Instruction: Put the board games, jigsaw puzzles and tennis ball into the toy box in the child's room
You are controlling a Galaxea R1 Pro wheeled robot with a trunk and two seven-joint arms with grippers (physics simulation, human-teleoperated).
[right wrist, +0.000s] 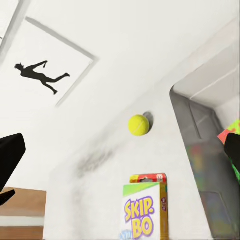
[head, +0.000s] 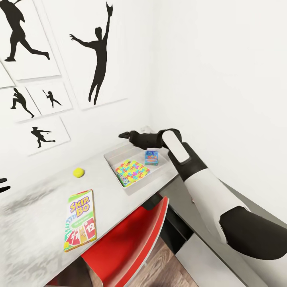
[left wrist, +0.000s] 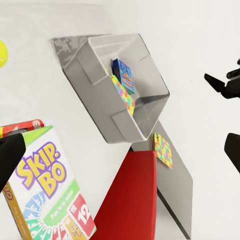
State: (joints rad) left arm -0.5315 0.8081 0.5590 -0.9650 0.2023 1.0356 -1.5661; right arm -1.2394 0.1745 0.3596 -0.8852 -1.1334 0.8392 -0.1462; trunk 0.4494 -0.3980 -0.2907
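Three toys already lie in the toy box [head: 119,150] from the head view: a jigsaw puzzle [head: 132,172], the blue board game [head: 151,157] and a green one. Above it hangs the right gripper [head: 124,135], apparently released. The tennis ball [head: 78,172] and Skip-Bo [head: 80,220] wait on the table [head: 36,239] beside the box.

Left wrist view: another puzzle [left wrist: 163,149] lies beyond the box; that pincer's state I cannot tell.

Right wrist view: approach the ball squarely so it can't roll.
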